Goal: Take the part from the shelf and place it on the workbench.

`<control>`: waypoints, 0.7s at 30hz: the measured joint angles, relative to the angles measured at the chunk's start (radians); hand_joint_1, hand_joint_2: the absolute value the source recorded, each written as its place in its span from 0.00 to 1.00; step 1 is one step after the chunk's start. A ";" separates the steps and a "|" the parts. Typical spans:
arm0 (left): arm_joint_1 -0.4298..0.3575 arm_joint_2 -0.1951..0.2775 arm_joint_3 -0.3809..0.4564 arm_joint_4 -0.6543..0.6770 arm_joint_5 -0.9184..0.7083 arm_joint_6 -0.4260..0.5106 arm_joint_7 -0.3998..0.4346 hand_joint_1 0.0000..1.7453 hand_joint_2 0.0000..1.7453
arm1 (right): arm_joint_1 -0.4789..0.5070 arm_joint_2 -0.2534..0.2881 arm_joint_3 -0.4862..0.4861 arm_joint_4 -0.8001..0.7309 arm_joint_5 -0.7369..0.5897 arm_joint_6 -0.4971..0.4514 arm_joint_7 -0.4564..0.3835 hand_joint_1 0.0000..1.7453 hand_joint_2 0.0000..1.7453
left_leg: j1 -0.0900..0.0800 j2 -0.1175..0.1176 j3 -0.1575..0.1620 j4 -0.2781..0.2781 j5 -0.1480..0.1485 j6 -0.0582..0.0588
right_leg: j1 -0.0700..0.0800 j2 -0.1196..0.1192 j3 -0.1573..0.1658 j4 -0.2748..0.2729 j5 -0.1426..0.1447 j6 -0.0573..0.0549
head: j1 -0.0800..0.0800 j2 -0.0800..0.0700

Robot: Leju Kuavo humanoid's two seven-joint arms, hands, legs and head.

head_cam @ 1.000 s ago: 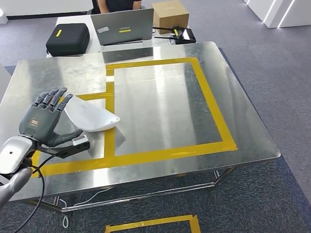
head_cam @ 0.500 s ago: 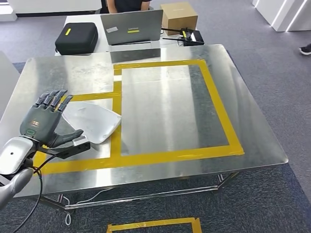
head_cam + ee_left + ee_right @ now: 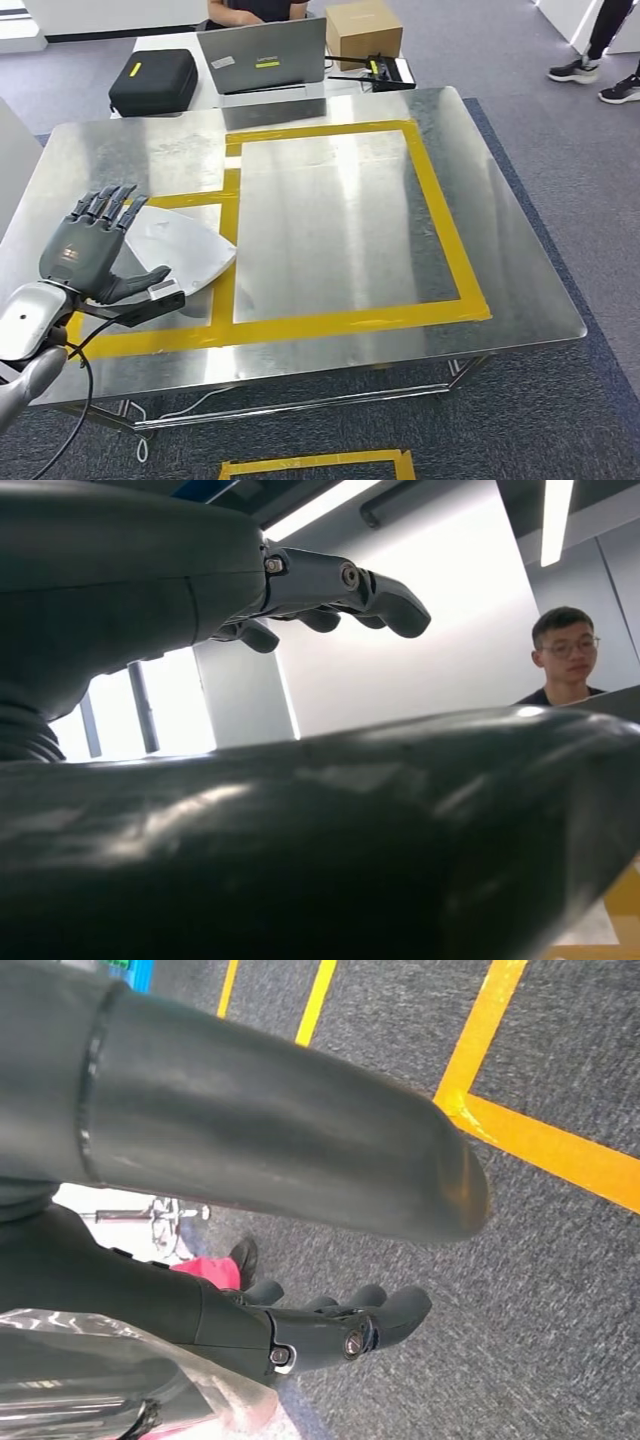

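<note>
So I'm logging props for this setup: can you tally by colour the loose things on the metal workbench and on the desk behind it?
White: 1, the part on the workbench, beside the left hand
Black: 2, the case and a small device
Grey: 1, the laptop
Brown: 1, the cardboard box
Total: 5

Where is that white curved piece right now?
In the head view, the white part lies on the metal workbench, left side, beside the left hand, overlapping the yellow tape.
</note>
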 joint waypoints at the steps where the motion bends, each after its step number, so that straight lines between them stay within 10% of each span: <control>1: 0.000 0.000 0.000 0.000 -0.001 0.000 0.001 0.00 0.00 | 0.000 0.000 0.000 0.000 -0.001 0.000 0.000 0.00 0.00 | 0.001 0.000 0.000 0.000 0.000 -0.006 | 0.001 0.000 0.000 0.000 0.000 -0.001 | 0.000 0.000; 21: 0.002 0.000 0.012 0.000 -0.017 0.001 0.009 0.00 0.00 | -0.001 0.000 -0.001 0.000 -0.011 0.000 0.009 0.00 0.00 | -0.003 0.000 -0.001 0.002 -0.001 -0.015 | -0.004 -0.001 0.002 -0.001 0.001 -0.002 | 0.000 0.000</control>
